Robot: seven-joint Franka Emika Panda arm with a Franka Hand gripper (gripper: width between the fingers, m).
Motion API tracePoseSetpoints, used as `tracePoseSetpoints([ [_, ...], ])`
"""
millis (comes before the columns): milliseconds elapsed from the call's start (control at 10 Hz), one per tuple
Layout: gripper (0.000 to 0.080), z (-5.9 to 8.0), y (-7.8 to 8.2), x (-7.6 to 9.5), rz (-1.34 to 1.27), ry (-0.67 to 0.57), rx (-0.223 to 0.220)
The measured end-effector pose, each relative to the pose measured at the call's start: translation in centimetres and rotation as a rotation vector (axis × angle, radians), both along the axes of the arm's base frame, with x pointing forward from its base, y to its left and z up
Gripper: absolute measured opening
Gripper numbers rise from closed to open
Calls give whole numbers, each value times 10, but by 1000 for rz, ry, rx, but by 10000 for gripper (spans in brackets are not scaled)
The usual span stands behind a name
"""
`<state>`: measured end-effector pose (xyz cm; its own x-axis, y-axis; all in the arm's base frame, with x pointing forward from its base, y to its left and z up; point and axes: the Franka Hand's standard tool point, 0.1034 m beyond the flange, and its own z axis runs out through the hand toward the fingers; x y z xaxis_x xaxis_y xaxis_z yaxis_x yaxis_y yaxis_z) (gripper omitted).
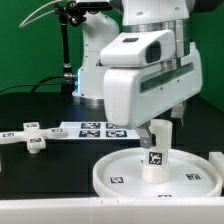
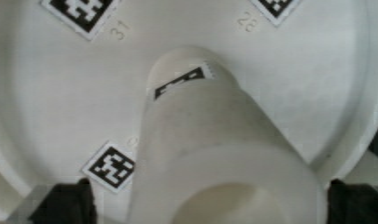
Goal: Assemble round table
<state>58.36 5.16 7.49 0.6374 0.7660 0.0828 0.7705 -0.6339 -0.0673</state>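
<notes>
The large round disc lies flat on the black table near the front. The short cylinder leg stands upright at its middle, with a tag on its side. My gripper hangs straight above the leg, open, with one finger on each side of the leg's top. In the wrist view the leg runs up from between my black fingers, and the tagged disc lies around it. The gripper is not closed on the leg. The cross-shaped base lies apart on the table at the exterior view's left.
The marker board lies flat between the cross-shaped base and the disc. The robot's white body rises behind it. A white object shows at the exterior view's right edge, next to the disc.
</notes>
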Motion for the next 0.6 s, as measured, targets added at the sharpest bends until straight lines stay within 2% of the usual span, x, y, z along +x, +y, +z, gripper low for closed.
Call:
tracePoseSetpoints([
  [600,649,-4,-6,-2,389,-31,-35],
])
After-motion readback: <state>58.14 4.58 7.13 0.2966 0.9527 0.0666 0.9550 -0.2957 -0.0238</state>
